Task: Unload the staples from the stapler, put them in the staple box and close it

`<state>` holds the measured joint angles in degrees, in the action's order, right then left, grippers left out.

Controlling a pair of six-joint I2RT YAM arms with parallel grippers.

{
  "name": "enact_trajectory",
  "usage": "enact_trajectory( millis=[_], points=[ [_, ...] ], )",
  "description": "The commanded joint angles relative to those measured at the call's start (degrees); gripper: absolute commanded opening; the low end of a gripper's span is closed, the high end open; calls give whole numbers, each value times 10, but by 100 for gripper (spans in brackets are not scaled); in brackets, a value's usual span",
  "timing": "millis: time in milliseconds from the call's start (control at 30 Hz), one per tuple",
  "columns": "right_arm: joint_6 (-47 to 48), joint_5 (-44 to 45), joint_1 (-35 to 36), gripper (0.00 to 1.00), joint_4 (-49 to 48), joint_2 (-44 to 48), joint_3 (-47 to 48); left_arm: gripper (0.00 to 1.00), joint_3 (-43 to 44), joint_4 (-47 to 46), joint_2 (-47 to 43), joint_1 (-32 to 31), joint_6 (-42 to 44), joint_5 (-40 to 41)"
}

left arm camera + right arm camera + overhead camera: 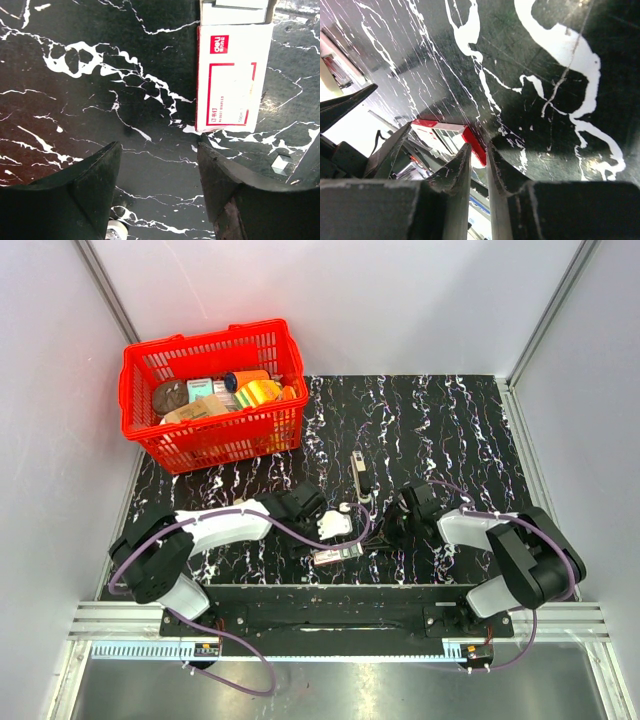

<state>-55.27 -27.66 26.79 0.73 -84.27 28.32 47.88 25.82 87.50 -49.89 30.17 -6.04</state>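
While nothing on the black marbled mat (450,440) is held, both arms bend inward toward its near middle, which suits a job that takes two hands. A red basket (140,400) of assorted goods sits at the far left corner, well apart from the work, and seems to have no part in this step.

The left gripper (159,147) hangs low over the mat with its jaws wide and empty. Just beyond them lies the white staple box (235,75) with red markings, its far end open, perhaps kept close to take what comes out. The right gripper (480,147) points down at the mat with its jaws nearly together, only a thin slit between them and nothing visible in it, a stance fit for picking at something fine.

The stapler (358,476) lies on the mat just beyond both grippers and between them, lengthwise away from the arms and touched by neither. Whether its magazine is open is too small to tell. A tiny silvery bit (281,162) near the box may be a loose staple.
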Motion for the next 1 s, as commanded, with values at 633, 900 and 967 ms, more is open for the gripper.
enact_trajectory(
  millis=[633, 900, 967],
  points=[
    [-37, -61, -9, 17, -108, -45, -23, 67, 5, -37, 30, -30, 2, 9],
    [-30, -62, -9, 17, -100, -44, -21, 66, 22, -39, 46, -35, -6, 12],
    [-30, -61, -9, 17, -100, -43, -21, 67, 26, -39, 49, -36, -6, 13]
  ],
)
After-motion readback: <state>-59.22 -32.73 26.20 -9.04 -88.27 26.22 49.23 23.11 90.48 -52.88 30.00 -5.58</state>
